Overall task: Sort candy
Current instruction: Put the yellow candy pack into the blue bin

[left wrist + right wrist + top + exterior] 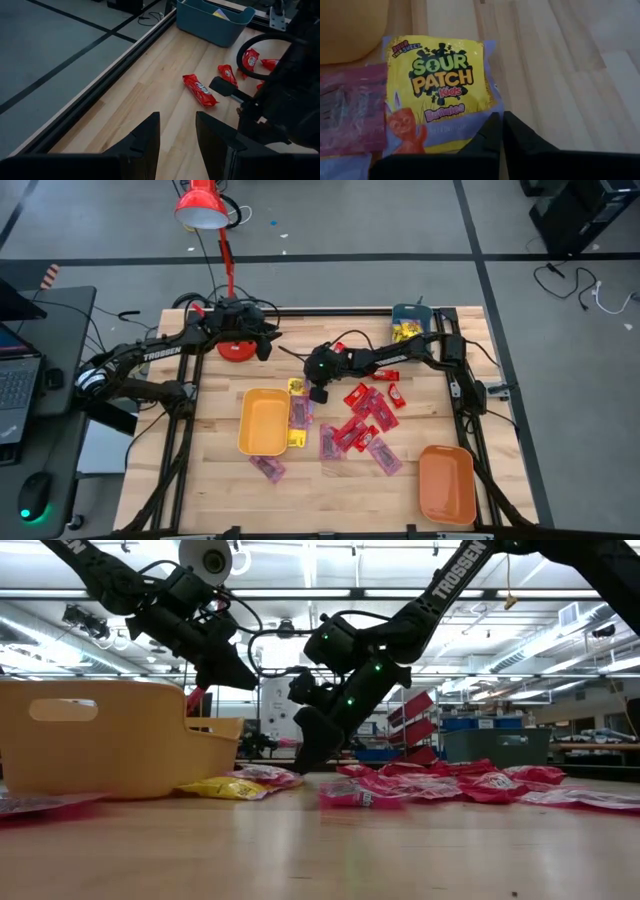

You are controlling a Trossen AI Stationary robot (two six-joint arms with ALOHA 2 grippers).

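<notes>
We have the right gripper (319, 392) down at the desk (330, 490), its fingers pressed together at the edge of the yellow packet (437, 85), which lies flat just beside the yellow tray (264, 421). From the right wrist view the packet spreads straight ahead of the fingertips, its printed face up, and we judge the closed tips to be pinching its near border (we cannot see the film between them). A pinkish-purple packet (350, 112) lies against the yellow packet's side. The rest of the candy, mostly red wrappers (362, 425), lies scattered mid-desk. Our left gripper (175, 137) hangs raised over the far edge, fingers parted and empty, so the right arm is plainly the nearer one. A teal tray (410, 320) holding yellow packets stands at the far edge, which we judge to be the destination.
</notes>
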